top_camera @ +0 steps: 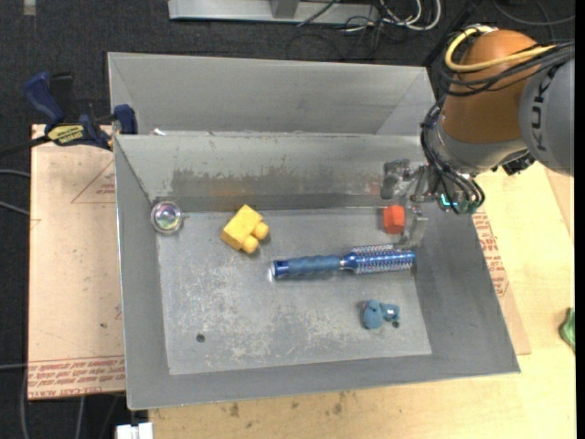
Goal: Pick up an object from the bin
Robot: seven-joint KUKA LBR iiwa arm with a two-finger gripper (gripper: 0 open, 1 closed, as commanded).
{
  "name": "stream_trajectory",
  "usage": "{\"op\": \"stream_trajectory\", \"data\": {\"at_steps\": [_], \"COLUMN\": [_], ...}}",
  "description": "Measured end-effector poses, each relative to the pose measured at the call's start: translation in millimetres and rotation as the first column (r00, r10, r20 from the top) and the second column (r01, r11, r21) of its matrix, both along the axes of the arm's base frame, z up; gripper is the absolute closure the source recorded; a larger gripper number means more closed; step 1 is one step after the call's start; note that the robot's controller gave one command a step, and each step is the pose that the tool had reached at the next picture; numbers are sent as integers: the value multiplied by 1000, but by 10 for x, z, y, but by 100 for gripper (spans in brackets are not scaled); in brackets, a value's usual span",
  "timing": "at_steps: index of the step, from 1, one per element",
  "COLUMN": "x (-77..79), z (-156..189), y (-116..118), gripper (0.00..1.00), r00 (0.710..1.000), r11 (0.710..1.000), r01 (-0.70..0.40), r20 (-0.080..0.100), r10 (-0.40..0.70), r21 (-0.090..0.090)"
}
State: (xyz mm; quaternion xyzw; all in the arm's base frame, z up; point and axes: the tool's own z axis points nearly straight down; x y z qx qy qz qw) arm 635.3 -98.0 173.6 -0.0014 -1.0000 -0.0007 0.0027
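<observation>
My gripper [408, 201] hangs at the back right of the bin, close to the right wall. A small red block [394, 219] sits right against its lower end, on its left side; whether the block is gripped or lying on the floor cannot be told. Just below lies a blue hairbrush [343, 264], stretched left to right with its bristle end under the gripper. A small blue lumpy toy [377, 315] rests further towards the front.
A yellow toy block [244, 229] lies left of centre, and a shiny clear ball [166, 216] sits in the back left corner. The arm with its orange cover comes in over the right rim.
</observation>
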Motion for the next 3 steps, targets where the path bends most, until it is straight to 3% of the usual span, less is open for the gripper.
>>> {"op": "stream_trajectory", "data": {"at_steps": [1,2,3], "x": [-418,-400,-164], "z": [-1070,-1044,311], "y": [301,296,596], "gripper": [0,100,100], "r00": [978,977,980], "r11": [978,977,980], "r01": [-210,-211,-197], "r20": [1,6,17], "r10": [210,211,197], "r21": [2,-1,-4]}}
